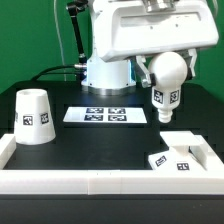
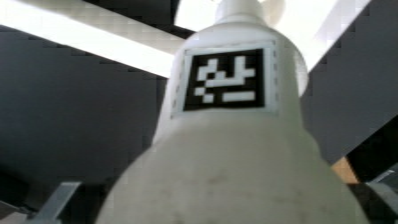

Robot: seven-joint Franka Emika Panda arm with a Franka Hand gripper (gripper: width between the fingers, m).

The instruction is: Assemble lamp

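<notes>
My gripper point(image 1: 168, 66) is shut on the round head of the white bulb point(image 1: 165, 85) and holds it in the air, stem pointing down with its tag facing out. In the wrist view the bulb point(image 2: 222, 150) fills the picture between my fingertips point(image 2: 54, 200), gripper point(image 2: 217, 208). The square base point(image 1: 178, 155) stands on the table below and a little to the exterior view's right of the bulb, in the corner of the white frame. The tapered shade point(image 1: 34, 117) stands at the exterior view's left, wide end down.
The marker board point(image 1: 107, 116) lies flat in the middle of the black table. A raised white frame point(image 1: 100, 185) runs along the front edge and up both sides. The robot's white pedestal point(image 1: 105, 70) stands at the back.
</notes>
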